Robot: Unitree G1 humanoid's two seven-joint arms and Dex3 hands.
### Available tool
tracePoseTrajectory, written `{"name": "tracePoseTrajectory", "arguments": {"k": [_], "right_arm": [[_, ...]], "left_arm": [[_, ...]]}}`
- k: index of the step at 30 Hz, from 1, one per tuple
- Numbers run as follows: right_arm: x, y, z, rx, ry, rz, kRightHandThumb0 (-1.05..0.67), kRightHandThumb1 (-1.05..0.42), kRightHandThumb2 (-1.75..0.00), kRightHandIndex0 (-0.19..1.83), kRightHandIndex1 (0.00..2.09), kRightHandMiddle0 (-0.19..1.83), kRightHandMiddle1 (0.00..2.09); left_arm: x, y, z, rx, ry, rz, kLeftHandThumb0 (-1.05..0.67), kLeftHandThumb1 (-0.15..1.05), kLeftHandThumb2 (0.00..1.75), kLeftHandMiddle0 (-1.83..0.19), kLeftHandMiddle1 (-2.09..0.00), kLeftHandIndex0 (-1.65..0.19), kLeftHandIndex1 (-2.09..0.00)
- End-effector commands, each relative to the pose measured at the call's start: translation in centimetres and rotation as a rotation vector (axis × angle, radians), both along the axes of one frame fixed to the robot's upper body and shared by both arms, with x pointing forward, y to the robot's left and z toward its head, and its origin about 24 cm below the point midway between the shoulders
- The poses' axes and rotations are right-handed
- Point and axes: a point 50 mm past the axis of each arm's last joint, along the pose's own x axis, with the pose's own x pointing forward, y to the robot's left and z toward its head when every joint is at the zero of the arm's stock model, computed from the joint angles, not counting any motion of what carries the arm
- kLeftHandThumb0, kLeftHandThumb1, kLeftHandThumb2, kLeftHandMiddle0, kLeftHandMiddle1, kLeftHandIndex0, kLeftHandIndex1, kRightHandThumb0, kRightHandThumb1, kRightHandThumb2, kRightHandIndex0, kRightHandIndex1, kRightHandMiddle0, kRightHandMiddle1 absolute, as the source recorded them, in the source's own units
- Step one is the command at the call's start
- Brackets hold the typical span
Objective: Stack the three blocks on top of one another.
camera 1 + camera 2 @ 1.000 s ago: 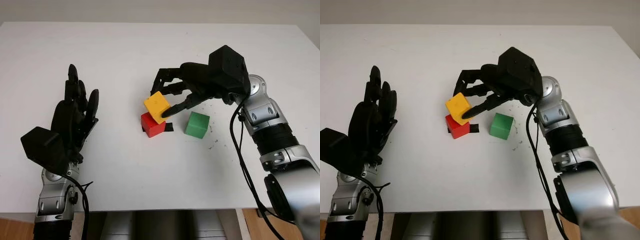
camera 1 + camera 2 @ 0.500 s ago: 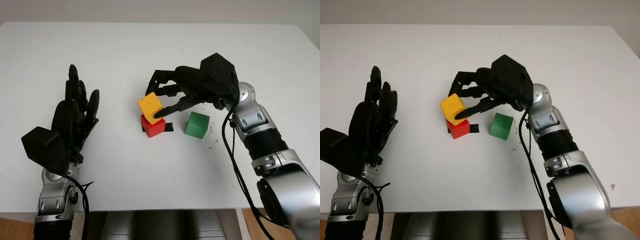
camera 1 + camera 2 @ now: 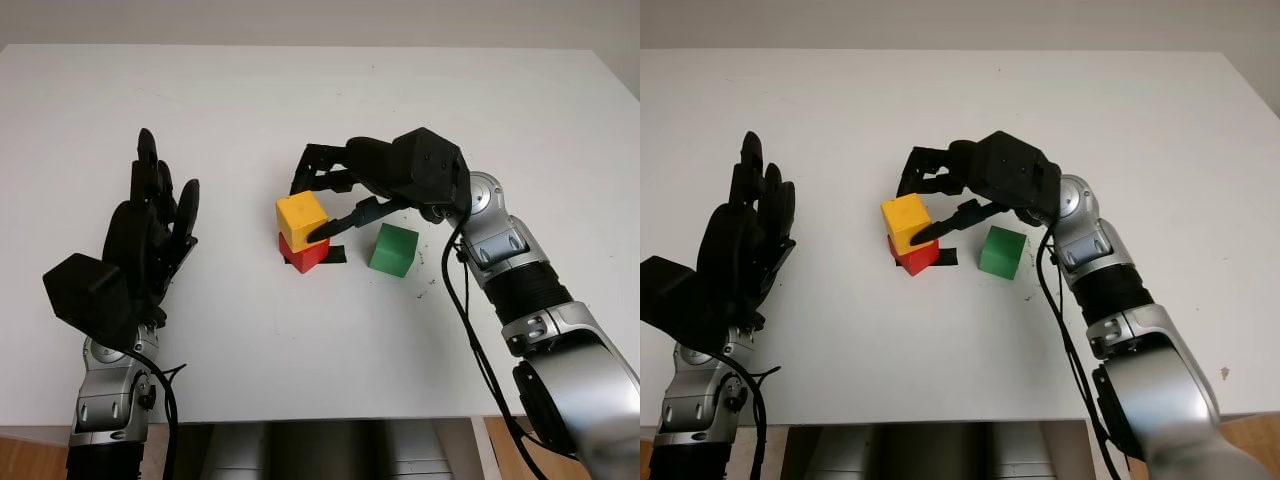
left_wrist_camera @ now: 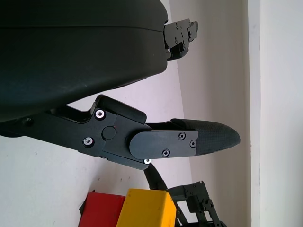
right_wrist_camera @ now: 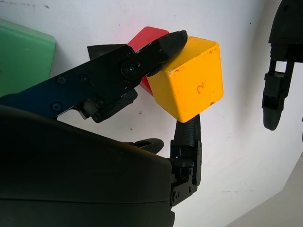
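My right hand (image 3: pixel 312 205) is shut on the yellow block (image 3: pixel 302 217), with its thumb on the near side and its other fingers on the far side. The yellow block sits over the red block (image 3: pixel 305 257), offset a little to the left; whether the two touch I cannot tell. In the right wrist view the yellow block (image 5: pixel 191 80) hides most of the red block (image 5: pixel 149 38). The green block (image 3: pixel 393 249) stands alone on the table to the right of the pair. My left hand (image 3: pixel 150 225) is open and raised at the left, well away from the blocks.
The white table (image 3: pixel 320 110) has its front edge near the bottom of the head views. A small black mark (image 3: pixel 337 254) lies beside the red block. A few dark specks dot the table right of the green block.
My right hand has carried the yellow block left and down, from tilted above the red block to nearly level above it. The left hand has not moved.
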Motion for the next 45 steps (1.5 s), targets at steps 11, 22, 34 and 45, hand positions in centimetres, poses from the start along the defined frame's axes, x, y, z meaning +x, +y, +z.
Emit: {"name": "tracePoseTrajectory", "arguments": {"k": [11, 22, 34, 45], "right_arm": [[0.0, -0.6, -0.6, -0.046, 0.013, -0.009, -0.49, -0.96, -0.05, 0.41, 0.03, 0.33, 1.64], [0.0, -0.9, -0.1, -0.079, 0.037, -0.008, -0.62, -0.90, -0.05, 0.19, 0.01, 0.06, 0.90], [-0.8, -2.9, 3.0, -0.138, -0.079, 0.078, -0.94, -0.90, -0.06, -0.19, 0.00, -0.19, 0.00], [-3.3, -7.7, 7.7, 0.027, -0.263, -0.062, -0.64, -0.85, -0.04, -0.07, 0.07, 0.00, 0.10]], "left_arm": [[-0.4, 0.1, 0.0, 0.003, 0.000, 0.003, -0.83, 1.05, 0.42, 0.19, -0.01, 0.19, 0.00], [-0.4, 0.1, 0.0, -0.002, -0.003, -0.003, -0.83, 1.05, 0.41, 0.19, 0.00, 0.19, 0.00], [-0.5, 0.1, -0.2, -0.005, 0.003, -0.001, -0.84, 1.05, 0.41, 0.19, -0.02, 0.19, 0.00], [-0.6, 0.2, -0.2, 0.004, 0.004, -0.006, -0.84, 1.05, 0.42, 0.19, 0.00, 0.19, 0.00]]}}
